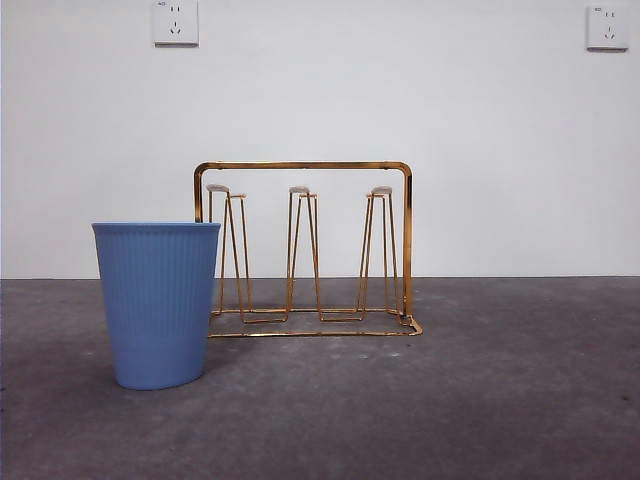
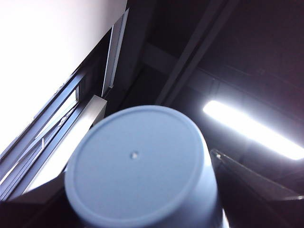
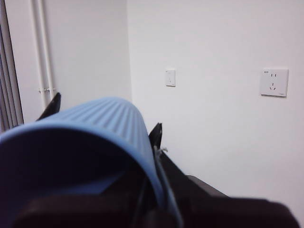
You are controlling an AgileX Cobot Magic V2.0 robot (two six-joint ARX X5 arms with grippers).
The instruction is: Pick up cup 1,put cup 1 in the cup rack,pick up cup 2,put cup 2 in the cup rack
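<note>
From the front, one blue cup [image 1: 157, 303] stands upright on the table [image 1: 500, 400], just left of the empty cup rack [image 1: 305, 250]. The left claw [image 2: 142, 209] grips a second cup [image 2: 137, 166], rim toward the ceiling. The right claw [image 3: 104, 118] clamps a third cup [image 3: 90, 137] sideways; invert it squarely over a peg before lowering.

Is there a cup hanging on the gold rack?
No. In the front view the cup rack has bare pegs, and the blue cup stands upright on the table in front of its left end.

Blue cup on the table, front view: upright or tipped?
Upright. The blue cup stands on its narrower base on the table, wide rim level on top, in front of the cup rack's left end.
</note>
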